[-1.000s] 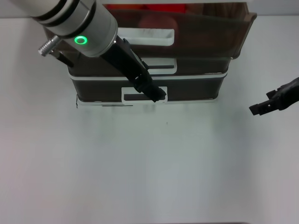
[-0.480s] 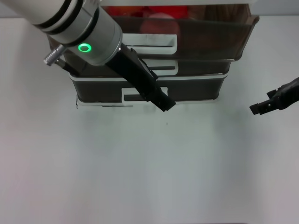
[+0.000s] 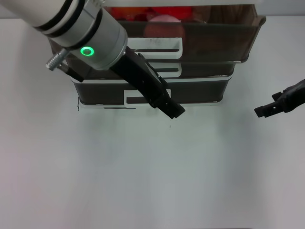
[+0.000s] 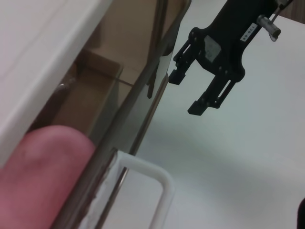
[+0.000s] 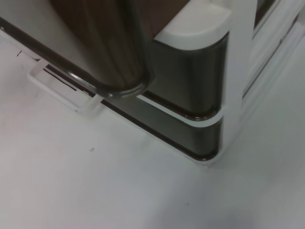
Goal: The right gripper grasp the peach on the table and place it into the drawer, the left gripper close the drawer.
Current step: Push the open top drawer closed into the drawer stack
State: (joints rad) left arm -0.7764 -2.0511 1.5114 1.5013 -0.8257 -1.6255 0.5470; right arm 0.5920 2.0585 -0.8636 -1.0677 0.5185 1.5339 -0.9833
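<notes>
White desk [image 3: 152, 181], drawer unit at 12 o'clock. Peach [image 3: 164, 26] already inside top drawer [image 3: 214, 36], still pulled out. Left claw [image 3: 175, 110] below handle [image 3: 157, 47], state unclear. Right claw [image 3: 263, 110] parked at 3 o'clock, fingers parted, empty. Next: push drawer shut.

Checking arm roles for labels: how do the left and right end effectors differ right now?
The left end effector, long and black on a thick silver arm with a green ring light, slants across the front of the smoky brown three-drawer unit. The slim black right end effector, with no light seen, hangs off to the side over the plain white table, open. Both are black, and neither holds anything.
</notes>
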